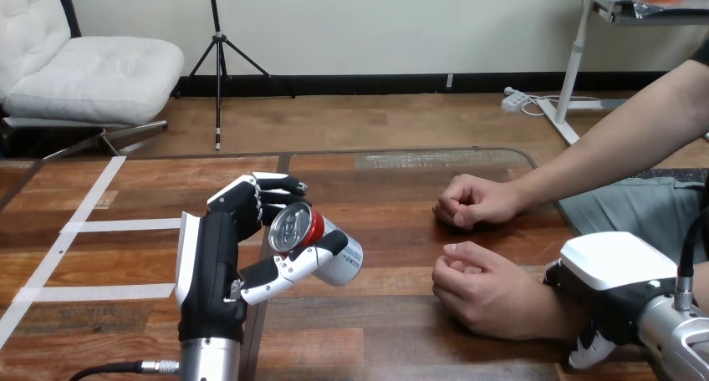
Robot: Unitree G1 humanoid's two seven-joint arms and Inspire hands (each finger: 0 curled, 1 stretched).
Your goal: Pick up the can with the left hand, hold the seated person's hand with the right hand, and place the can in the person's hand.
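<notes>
Grips the red and silver can (322,246) in the left hand (219,264), a little left of the table's middle. Carries it tilted, silver top turned up toward the camera, base pointing away to the right. Wraps the thumb (288,271) across the can's near side and curls the fingers (259,199) over its far side, pinching the can between them. Cannot tell whether the can's base touches the wooden table (393,339) or hangs above it.

Leaves a stretch of bare table between the can and the person's two hands at the right. Finds the person's farther hand (471,201) resting on the table as a loose fist, and the person's nearer hand (475,287) just in front of it, also on the table, curled inward and holding nothing.

Has the right hand (617,264) at the wrist of that nearer hand, touching it or right beside it, white shell uppermost, near the lower right corner. Cannot tell whether this hand clasps the wrist or only lies against it.

Reaches in with the silver left forearm (209,363) from the bottom edge and the right forearm (679,341) from the lower right. Bears strips of white tape (125,225) on the table's left part, well apart from the can.
</notes>
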